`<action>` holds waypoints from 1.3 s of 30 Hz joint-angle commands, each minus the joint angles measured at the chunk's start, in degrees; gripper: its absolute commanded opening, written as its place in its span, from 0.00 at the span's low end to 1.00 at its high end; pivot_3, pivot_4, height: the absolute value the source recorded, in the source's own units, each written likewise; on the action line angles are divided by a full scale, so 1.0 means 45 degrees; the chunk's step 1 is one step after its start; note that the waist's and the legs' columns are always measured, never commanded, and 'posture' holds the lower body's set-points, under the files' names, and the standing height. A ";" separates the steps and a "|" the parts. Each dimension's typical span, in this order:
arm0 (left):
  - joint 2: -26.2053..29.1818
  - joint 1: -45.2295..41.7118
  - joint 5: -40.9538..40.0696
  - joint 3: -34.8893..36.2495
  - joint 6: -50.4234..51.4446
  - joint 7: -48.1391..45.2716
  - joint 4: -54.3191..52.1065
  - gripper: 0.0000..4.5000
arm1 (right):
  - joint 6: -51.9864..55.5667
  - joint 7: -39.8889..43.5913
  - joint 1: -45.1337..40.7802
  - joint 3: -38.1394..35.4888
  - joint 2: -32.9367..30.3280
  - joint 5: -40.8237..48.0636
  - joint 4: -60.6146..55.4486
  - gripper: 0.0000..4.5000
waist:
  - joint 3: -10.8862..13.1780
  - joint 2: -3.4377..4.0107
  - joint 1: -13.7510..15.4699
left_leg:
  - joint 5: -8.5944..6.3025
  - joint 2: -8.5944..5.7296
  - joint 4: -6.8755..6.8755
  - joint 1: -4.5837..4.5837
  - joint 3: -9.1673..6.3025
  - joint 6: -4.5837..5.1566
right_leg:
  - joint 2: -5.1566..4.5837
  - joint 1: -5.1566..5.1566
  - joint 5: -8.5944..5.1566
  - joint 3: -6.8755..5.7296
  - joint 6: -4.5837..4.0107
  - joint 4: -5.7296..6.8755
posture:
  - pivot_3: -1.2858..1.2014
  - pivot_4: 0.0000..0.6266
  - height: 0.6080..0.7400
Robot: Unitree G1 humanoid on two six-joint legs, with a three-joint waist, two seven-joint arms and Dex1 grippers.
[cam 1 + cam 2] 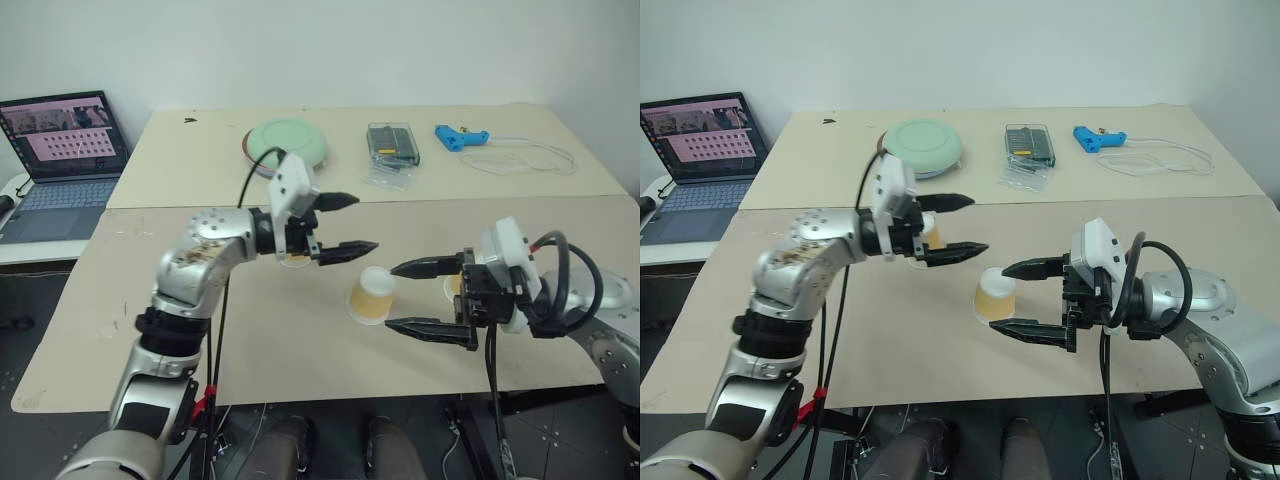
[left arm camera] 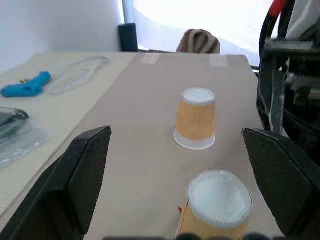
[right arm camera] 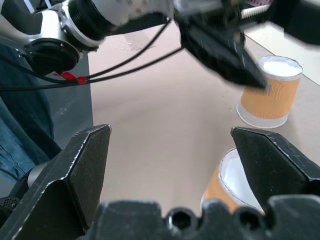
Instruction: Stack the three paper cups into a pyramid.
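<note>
Three paper cups stand upside down and apart on the tan table (image 1: 300, 350). The middle paper cup (image 1: 372, 295) is at the mouth of my right gripper (image 1: 390, 296), which is open and holds nothing. Another paper cup (image 1: 933, 237) peeks out behind my left gripper (image 1: 365, 222), which hangs open above the table, up and to the left of the middle cup. A sliver of the third paper cup (image 1: 455, 285) shows behind the right gripper's fingers. The left wrist view shows the middle cup (image 2: 218, 205) close below and the third cup (image 2: 196, 119) farther off. No pyramid stands.
On the far table lie a pale green bowl (image 1: 288, 143), a clear plastic box (image 1: 392, 143), a blue tool (image 1: 460, 137) and a white cord (image 1: 520, 155). An open laptop (image 1: 65, 160) stands at the far left. A seam runs between the two tables.
</note>
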 commanded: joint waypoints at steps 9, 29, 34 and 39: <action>-0.0630 0.4543 0.2494 0.2605 0.0064 0.7454 -0.2309 0.99 | -0.0383 0.0260 -0.0294 -0.0109 0.0142 -0.0109 -0.0053 1.00 | 0.0006 -0.0012 -0.0074 | 0.0013 0.0016 -0.0019 0.0050 0.0009 -0.0024 | 0.0020 0.0021 0.0015 0.0027 -0.0025 -0.0001 | 0.52 0.24 0.95; -0.1346 0.3595 0.2371 0.0870 -0.2379 0.6063 0.1865 0.99 | -0.0307 0.0058 -0.0254 -0.0236 0.0139 -0.0223 -0.0287 1.00 | 0.0014 -0.0041 0.0261 | 0.0014 0.0016 -0.0009 0.0012 0.0012 -0.0030 | 0.0014 -0.0002 0.0021 0.0011 -0.0022 -0.0004 | 0.52 0.24 0.95; -0.1503 0.2692 0.2560 0.0303 -0.2908 0.5424 0.2820 0.99 | -0.0299 -0.0066 -0.0224 -0.0335 0.0150 -0.0136 -0.0329 1.00 | 0.0013 -0.0042 0.0257 | 0.0013 0.0013 -0.0009 0.0007 0.0013 -0.0028 | 0.0013 -0.0002 0.0023 0.0011 -0.0022 -0.0012 | 0.52 0.24 0.95; -0.1809 0.1049 0.2678 0.0307 -0.3732 0.5064 0.5069 0.99 | -0.0299 -0.0148 -0.0201 -0.0390 0.0144 -0.0114 -0.0375 1.00 | 0.0013 -0.0045 0.0253 | 0.0016 0.0014 -0.0007 0.0007 0.0013 -0.0030 | 0.0014 -0.0001 0.0023 0.0008 -0.0022 -0.0005 | 0.52 0.24 0.95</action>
